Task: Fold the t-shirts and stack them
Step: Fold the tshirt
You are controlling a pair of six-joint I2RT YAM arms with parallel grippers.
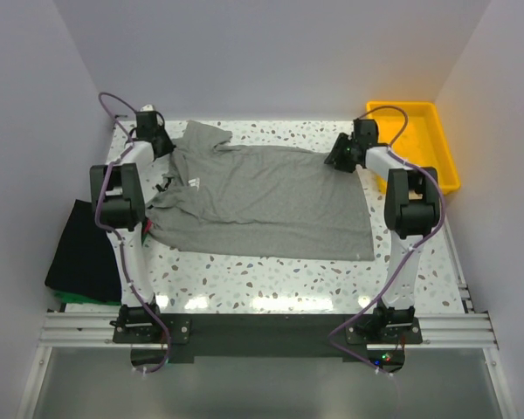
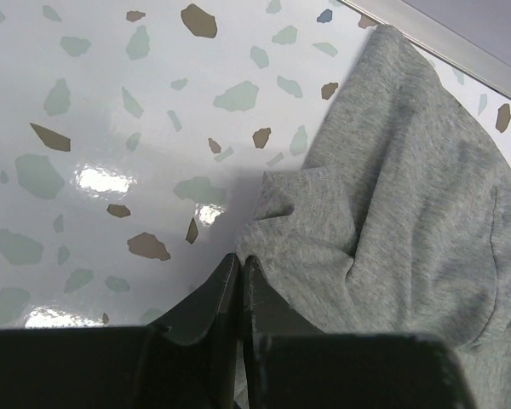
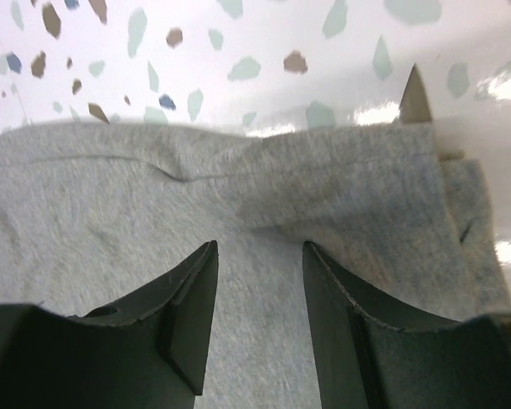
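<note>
"Speckled worktop (image 1: 271, 279), black t-shirt (image 1: 83, 249) folded at the near left. And the grey t-shirt (image 1: 271, 205)?"

"Mid-worktop, long axis left to right, collar left, hem right. At its far edge: left fingers (image 2: 213, 298) pinched shut on the shoulder, right fingers (image 3: 187, 298) half open over the hem corner, holding nothing. Fold comes toward us, I'd say."

The grey shirt (image 1: 271, 201) has a small white logo (image 1: 195, 182) by its collar, too small to read. I can see no other writing.
</note>
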